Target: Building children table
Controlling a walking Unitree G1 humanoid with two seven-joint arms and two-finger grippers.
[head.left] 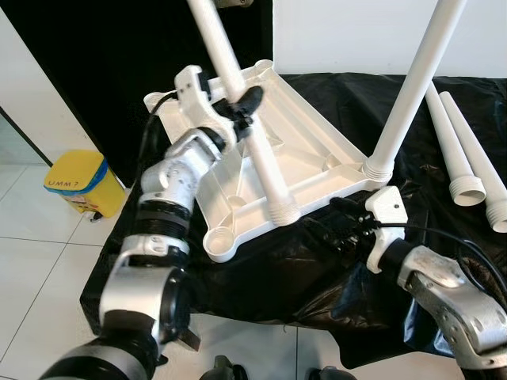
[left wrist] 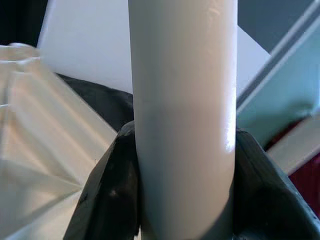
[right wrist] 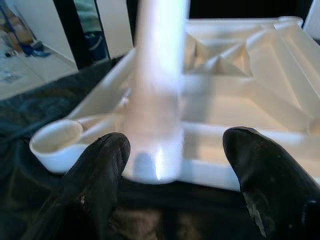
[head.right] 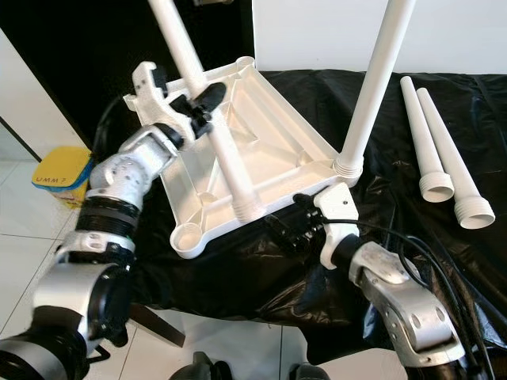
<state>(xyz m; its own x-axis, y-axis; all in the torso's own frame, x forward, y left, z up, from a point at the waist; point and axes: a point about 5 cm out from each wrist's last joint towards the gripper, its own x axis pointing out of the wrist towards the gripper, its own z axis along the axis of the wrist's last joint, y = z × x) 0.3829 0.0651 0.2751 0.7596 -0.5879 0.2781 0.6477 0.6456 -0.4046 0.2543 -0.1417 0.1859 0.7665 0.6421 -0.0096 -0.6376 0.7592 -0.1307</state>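
The upturned white tabletop (head.left: 269, 150) lies tilted on the black sheet (head.left: 261, 277), underside up. The left gripper (head.left: 242, 105) clamps mid-shaft on a white leg (head.left: 253, 142), fingers (left wrist: 107, 195) wrapped tight on both sides, the leg's collar hanging over the near edge of the tabletop. Just beyond the right gripper's (head.right: 297, 224) tips, that same collar sits between jaws that gape wide, holding nothing, fingertips (right wrist: 100, 165) clear of it. A second leg (head.left: 408, 91) stands upright in the corner socket, and two spare legs (head.right: 440, 154) lie close together on the sheet. One empty socket (head.left: 220, 237) waits at the near corner. This plastic looks light, stiff and glossy, so likely slippery; I'd grip low near the ribbed collar, where a twist has purchase, and brace the tabletop so it can't skate.
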